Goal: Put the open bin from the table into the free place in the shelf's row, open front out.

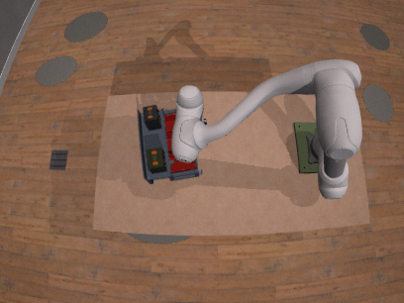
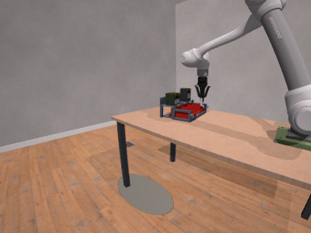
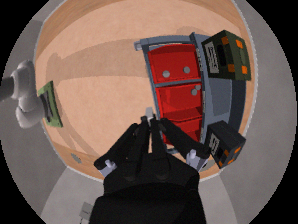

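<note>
My gripper (image 2: 202, 102) (image 3: 150, 112) is shut with nothing between its fingertips. It points down near the front edge of the shelf (image 1: 154, 141) (image 3: 220, 97), beside the red bins; the arm hides it in the top view. A red bin (image 1: 183, 165) (image 3: 172, 62) stands at the olive box's end of the row, with round grey parts in it. The middle red bin (image 3: 174, 98) also holds small round grey parts. More red (image 3: 189, 131) shows toward the black box's end, partly behind the fingers. Whether that bin is level and seated I cannot tell.
An olive box (image 1: 155, 159) (image 2: 171, 98) (image 3: 227, 55) and a black box (image 1: 151, 117) (image 2: 185, 94) (image 3: 226, 144) with orange marks stand on the shelf's upper board, behind the bins. The shelf's side frames rise at both ends of the row. The arm's green base plate (image 1: 304, 149) (image 3: 54, 105) is across the table.
</note>
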Available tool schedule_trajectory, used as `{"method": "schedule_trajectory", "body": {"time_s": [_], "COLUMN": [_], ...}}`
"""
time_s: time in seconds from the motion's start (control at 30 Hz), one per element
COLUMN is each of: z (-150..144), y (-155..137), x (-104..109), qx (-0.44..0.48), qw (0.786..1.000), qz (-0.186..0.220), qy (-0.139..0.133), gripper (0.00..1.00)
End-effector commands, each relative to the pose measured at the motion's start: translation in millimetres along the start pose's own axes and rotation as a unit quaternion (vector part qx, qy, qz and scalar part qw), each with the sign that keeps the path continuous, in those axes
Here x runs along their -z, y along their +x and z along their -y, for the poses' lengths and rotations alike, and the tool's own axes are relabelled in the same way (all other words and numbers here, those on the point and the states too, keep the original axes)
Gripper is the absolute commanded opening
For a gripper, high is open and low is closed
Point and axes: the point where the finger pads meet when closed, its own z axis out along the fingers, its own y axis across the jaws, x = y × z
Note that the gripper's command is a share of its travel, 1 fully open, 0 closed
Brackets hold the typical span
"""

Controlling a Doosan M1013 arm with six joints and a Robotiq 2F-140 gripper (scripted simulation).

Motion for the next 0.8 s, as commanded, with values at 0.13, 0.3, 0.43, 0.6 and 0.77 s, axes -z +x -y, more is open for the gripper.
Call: {"method": "schedule_trajectory", "body": {"time_s": [0.13, 0.3, 0.43, 0.6, 0.77], "z": [-2.6, -2.6, -2.6, -2.6, -2.6], "y": [-0.8, -0.8, -0.8, -0.8, -0.8], "x": [14.4, 14.4, 14.4, 14.4, 14.4], "qx": [-0.001, -0.001, -0.001, -0.001, -0.001], "qw": [1.000, 1.000, 1.000, 1.000, 1.000], "qz": [-0.002, -0.002, -0.002, -0.002, -0.002], "qy": [-0.002, -0.002, -0.002, -0.002, -0.002], "gripper": [0.00, 0.00, 0.00, 0.00, 0.00]}}
